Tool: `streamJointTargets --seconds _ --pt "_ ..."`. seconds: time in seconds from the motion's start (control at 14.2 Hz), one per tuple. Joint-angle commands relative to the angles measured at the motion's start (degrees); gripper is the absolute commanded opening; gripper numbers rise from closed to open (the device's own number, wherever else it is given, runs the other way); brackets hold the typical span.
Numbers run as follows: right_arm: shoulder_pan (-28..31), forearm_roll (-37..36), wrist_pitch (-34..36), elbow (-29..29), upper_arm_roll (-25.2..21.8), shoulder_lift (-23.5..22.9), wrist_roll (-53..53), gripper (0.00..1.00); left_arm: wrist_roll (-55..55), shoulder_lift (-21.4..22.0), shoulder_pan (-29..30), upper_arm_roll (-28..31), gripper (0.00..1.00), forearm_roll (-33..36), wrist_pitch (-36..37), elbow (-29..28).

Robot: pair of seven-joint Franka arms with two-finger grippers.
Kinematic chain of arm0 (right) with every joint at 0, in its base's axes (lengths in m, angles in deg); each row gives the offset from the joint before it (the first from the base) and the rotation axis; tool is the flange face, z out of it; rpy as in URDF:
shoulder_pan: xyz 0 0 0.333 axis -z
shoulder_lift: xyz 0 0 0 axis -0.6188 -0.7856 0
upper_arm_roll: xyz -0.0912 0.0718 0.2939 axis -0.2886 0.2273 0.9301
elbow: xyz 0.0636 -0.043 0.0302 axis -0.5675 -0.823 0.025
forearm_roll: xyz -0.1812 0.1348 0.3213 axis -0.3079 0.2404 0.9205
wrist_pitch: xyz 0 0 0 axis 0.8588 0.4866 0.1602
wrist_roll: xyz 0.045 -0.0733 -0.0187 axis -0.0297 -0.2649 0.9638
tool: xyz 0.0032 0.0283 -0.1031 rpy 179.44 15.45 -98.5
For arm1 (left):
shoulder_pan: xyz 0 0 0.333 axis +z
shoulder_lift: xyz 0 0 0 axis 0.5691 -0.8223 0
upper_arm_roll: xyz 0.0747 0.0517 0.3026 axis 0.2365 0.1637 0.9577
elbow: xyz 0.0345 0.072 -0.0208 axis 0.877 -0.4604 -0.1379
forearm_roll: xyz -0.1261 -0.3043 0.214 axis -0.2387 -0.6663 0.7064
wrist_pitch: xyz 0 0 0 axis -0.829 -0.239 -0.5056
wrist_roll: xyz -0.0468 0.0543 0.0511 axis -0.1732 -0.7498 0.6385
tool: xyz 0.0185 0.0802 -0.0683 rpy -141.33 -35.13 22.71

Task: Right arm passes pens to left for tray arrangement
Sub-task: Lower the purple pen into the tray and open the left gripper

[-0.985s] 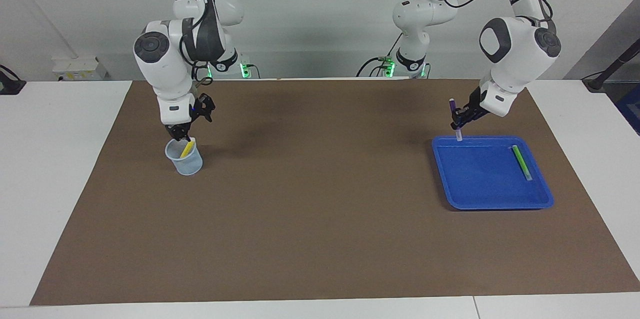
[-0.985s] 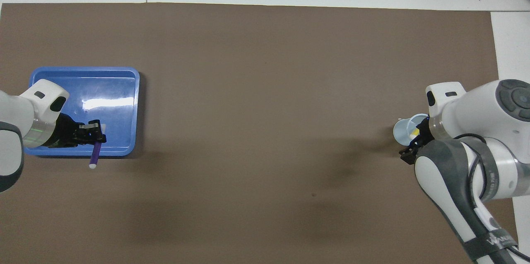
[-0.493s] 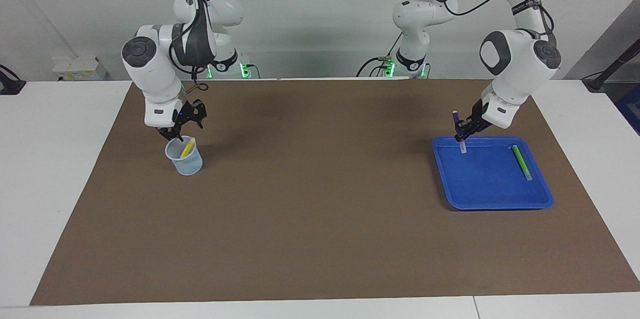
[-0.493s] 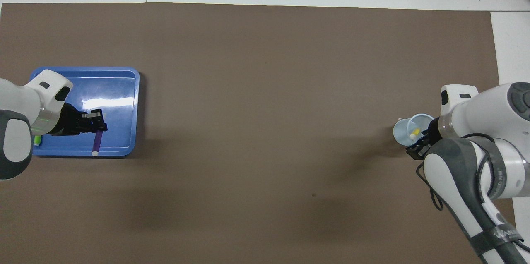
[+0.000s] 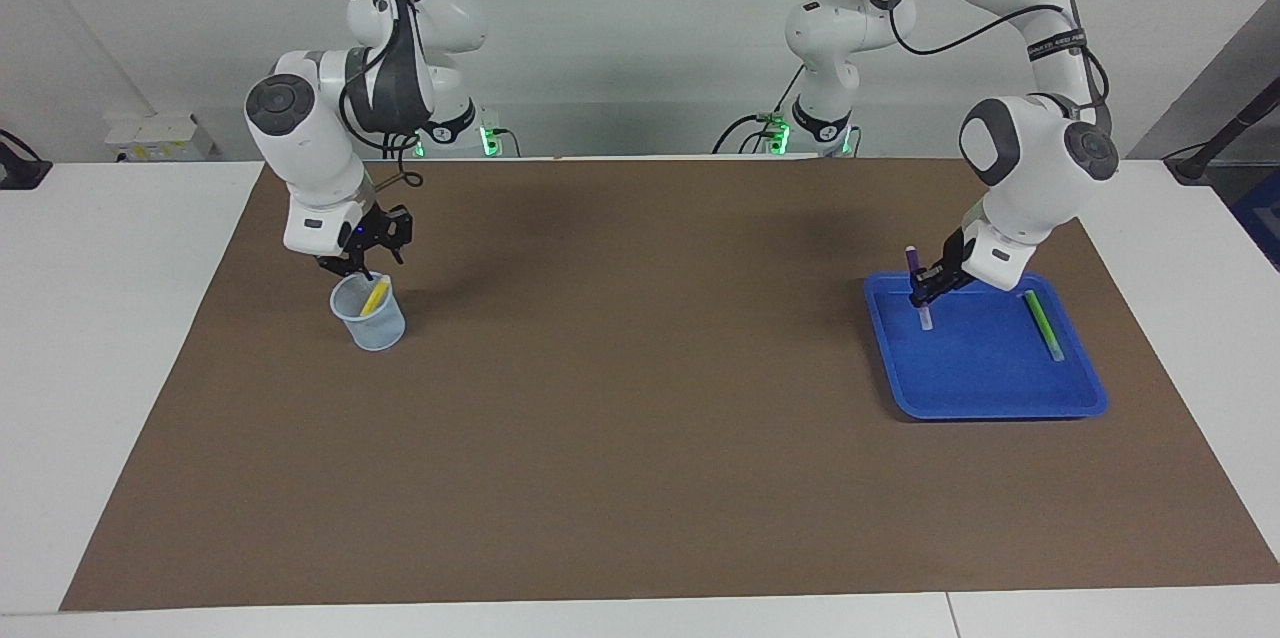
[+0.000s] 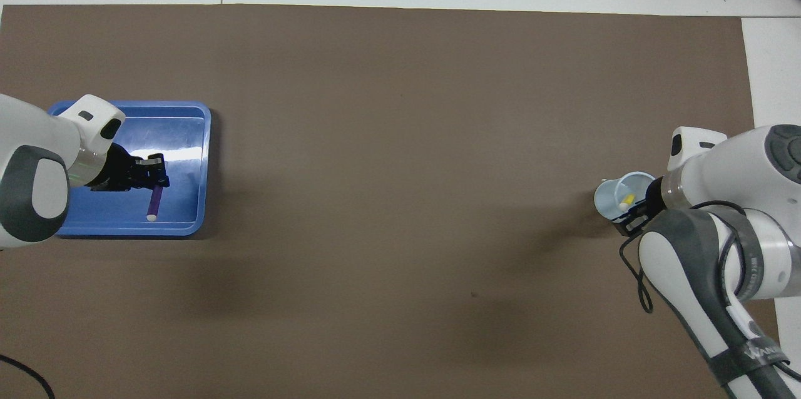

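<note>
The blue tray lies at the left arm's end of the table. A green pen rests in it; the left arm hides this pen in the overhead view. My left gripper is shut on the purple pen. That pen stands nearly upright inside the tray, pale tip down near the tray floor. The yellow pen leans in a translucent cup. My right gripper hovers at the cup's rim, on the side nearer the robots.
A brown mat covers the table, with white table surface around it. The cup stands at the right arm's end of the mat. A black cable loops below the right arm's wrist.
My left gripper has carried the purple pen down and inward, from the tray's edge nearer the robots to over its floor. My right gripper has shifted slightly at the cup's rim.
</note>
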Motion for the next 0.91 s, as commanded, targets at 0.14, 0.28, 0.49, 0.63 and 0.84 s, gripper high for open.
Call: streamJointTargets --seconds 0.14,0.28,0.49,0.63,0.84 --pt "0.8 -0.4 -1.3 -0.3 0.6 -0.2 -3.6 0.64 -0.5 -6.7 0.4 -0.2 0.00 2.8 -1.6 5.8" --pt "0.3 -0.4 -2.1 -0.5 0.6 -0.2 -5.3 0.63 -0.6 -7.5 0.3 -0.3 0.00 4.1 -3.0 5.6" --pt "0.1 -0.4 -4.2 -0.9 0.6 -1.9 -6.0 0.55 -1.3 -8.5 0.3 -0.2 0.00 4.5 -3.8 4.7" --pt "0.1 -0.4 -6.4 -0.9 0.6 -4.4 -6.1 0.55 -2.1 -8.1 -0.1 -0.3 0.00 4.5 -3.6 1.3" --pt "0.7 -0.5 -5.1 -0.6 0.6 -4.3 -6.0 0.55 -3.1 -7.7 -0.7 -0.2 0.00 4.6 -4.7 -1.4"
